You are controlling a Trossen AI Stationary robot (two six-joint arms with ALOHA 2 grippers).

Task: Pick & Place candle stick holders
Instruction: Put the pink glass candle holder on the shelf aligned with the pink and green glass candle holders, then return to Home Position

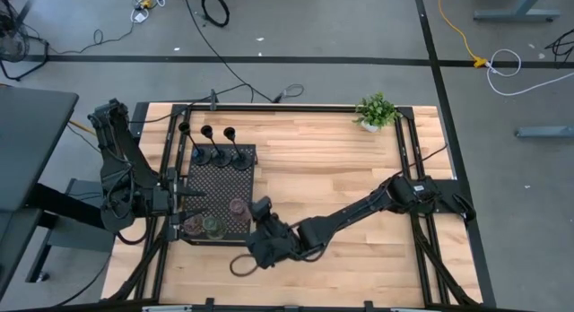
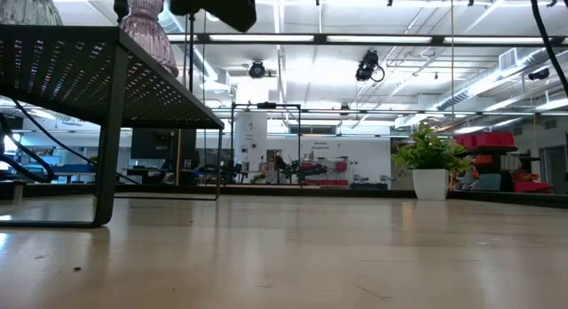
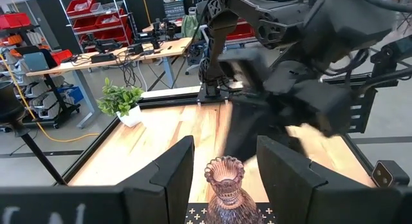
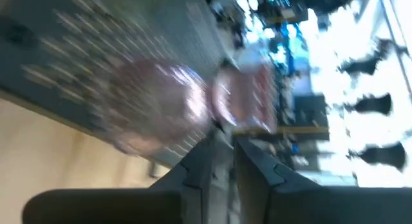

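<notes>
Candle stick holders stood on the black perforated tray: in the high view, three tall black stems at its far end and three squat ones at its near end. The left gripper hovered above the tray beside them; the right gripper hung at the tray's near corner. In the left wrist view, spread fingers flanked the pink holder without touching. In the right wrist view, the fingers sat nearly together, gripping nothing.

Two dark jointed arms, black cabling, blocky matte-black fingers.

Table: pale wood planks, smooth, slight sheen.
Tray: black perforated metal, matt.
Pink holder: ribbed translucent glass, glossy.
</notes>
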